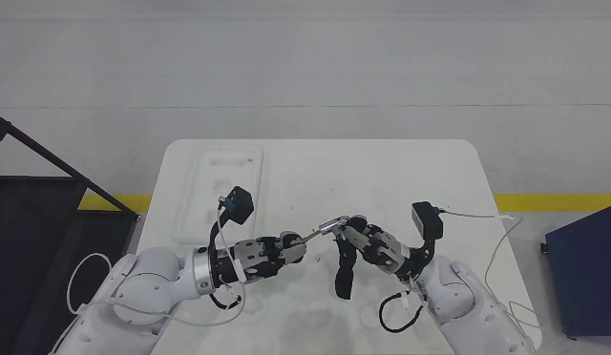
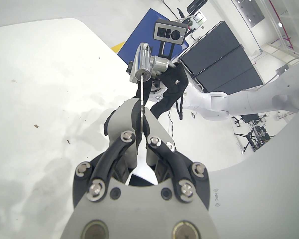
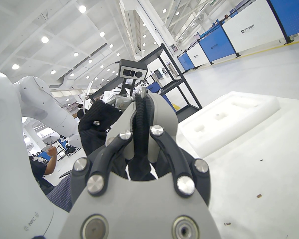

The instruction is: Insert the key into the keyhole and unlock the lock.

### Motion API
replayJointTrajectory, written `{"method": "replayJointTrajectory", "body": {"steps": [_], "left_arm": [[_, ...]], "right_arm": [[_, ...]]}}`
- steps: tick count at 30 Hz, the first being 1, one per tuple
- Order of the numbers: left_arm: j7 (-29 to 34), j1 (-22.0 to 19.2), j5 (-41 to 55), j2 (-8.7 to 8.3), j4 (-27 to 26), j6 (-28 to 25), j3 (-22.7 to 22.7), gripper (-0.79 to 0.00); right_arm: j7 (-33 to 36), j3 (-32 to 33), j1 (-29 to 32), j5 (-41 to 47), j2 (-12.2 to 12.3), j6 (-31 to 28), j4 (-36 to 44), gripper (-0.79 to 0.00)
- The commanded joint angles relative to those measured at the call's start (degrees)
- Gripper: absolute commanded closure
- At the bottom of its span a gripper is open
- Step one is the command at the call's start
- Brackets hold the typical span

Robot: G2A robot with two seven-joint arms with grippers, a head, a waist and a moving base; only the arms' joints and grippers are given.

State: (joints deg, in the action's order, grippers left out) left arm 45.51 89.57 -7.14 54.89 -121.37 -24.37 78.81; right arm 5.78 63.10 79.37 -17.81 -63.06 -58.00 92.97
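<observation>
Above the table's front middle, a silver padlock [image 1: 334, 224] [image 2: 142, 62] is held up in the air. My right gripper [image 1: 353, 233] [image 3: 140, 100] is shut on it from the right, gripping it together with black fabric [image 2: 175, 83] [image 3: 97, 123] wrapped at its end. A black strap [image 1: 342, 281] hangs down from there. My left gripper [image 1: 299, 240] [image 2: 141, 111] is shut on a flat metal key [image 1: 320, 229] [image 2: 142, 93]. The key's blade tip sits in the keyhole on the padlock's end face. The padlock's body sticks out past my right fingers.
A white foam tray [image 1: 224, 178] [image 3: 229, 118] with moulded recesses lies at the table's back left. Small brown crumbs [image 2: 36, 126] [image 3: 258, 196] dot the white tabletop [image 1: 410, 178]. The other arm's wrist camera [image 2: 168, 33] [image 3: 132, 72] faces each gripper closely.
</observation>
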Motion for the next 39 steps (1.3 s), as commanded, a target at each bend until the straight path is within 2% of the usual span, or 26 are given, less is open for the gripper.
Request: {"method": "replayJointTrajectory", "body": {"steps": [1,27,39], "left_arm": [[0.05,0.02,-0.05,-0.03,-0.03,-0.03,0.04,0.0],[1.74,-2.22,-0.26,-0.39,-0.01,0.73,-0.82,0.0],[2.49,-4.74,0.84,-0.38,1.15,1.21,-2.07,0.0]], "right_arm": [[0.0,0.0,0.0,0.0,0.0,0.0,0.0,0.0],[0.0,0.0,0.0,0.0,0.0,0.0,0.0,0.0],[0.0,0.0,0.0,0.0,0.0,0.0,0.0,0.0]]}}
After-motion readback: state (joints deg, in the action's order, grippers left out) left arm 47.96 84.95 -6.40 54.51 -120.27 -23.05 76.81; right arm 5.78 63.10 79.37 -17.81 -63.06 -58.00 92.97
